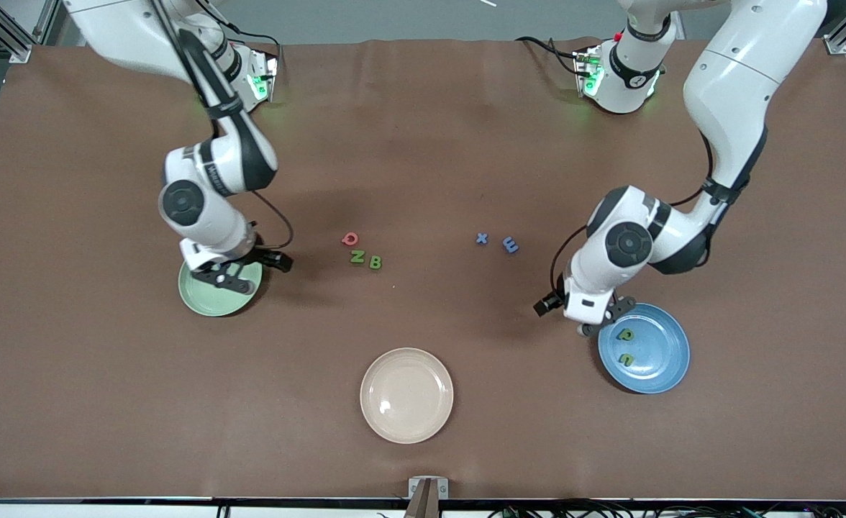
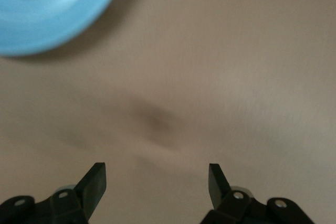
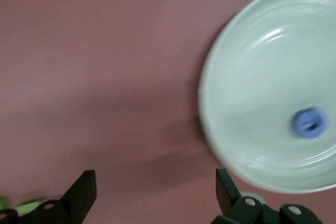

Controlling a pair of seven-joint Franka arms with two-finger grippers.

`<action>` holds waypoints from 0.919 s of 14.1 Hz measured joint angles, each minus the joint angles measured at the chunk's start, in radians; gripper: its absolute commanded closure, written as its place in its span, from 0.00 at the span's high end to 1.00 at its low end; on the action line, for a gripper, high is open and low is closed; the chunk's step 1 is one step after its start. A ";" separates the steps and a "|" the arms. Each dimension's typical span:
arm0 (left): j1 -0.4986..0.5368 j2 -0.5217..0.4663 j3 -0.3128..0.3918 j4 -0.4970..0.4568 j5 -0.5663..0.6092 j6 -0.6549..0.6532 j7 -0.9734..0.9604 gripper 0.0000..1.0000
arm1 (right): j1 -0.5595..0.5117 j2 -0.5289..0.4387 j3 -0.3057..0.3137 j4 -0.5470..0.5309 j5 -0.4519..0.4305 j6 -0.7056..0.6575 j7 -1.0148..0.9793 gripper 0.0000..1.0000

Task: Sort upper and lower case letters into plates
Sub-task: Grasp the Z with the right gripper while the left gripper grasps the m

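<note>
Hovering with fingers spread and holding nothing, the left hand [image 1: 605,321] overhangs the blue plate's [image 1: 664,363] rim, the right hand [image 1: 227,278] the green plate's [image 1: 207,301].

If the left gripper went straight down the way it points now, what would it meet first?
Most likely bare table. The left gripper is open and empty, and its wrist view shows only brown tabletop between the fingers; the blue plate lies off to one side. Depth is uncertain, so it might clip the rim.
</note>
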 measured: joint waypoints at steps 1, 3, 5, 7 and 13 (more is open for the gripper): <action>-0.009 -0.006 -0.002 -0.048 0.000 0.048 -0.018 0.76 | 0.041 0.010 0.001 0.008 0.000 0.013 0.048 1.00; -0.054 -0.007 -0.003 -0.088 0.000 0.081 -0.077 0.74 | 0.100 0.043 0.001 0.036 0.000 0.024 0.117 1.00; -0.105 -0.010 -0.003 -0.101 0.031 0.081 -0.127 0.70 | 0.138 0.087 0.000 0.063 0.000 0.048 0.153 1.00; -0.130 -0.014 -0.003 -0.118 0.072 0.081 -0.184 0.69 | 0.166 0.136 0.000 0.073 0.001 0.108 0.174 1.00; -0.152 -0.016 -0.004 -0.145 0.087 0.081 -0.254 0.66 | 0.185 0.208 -0.002 0.099 0.001 0.169 0.181 1.00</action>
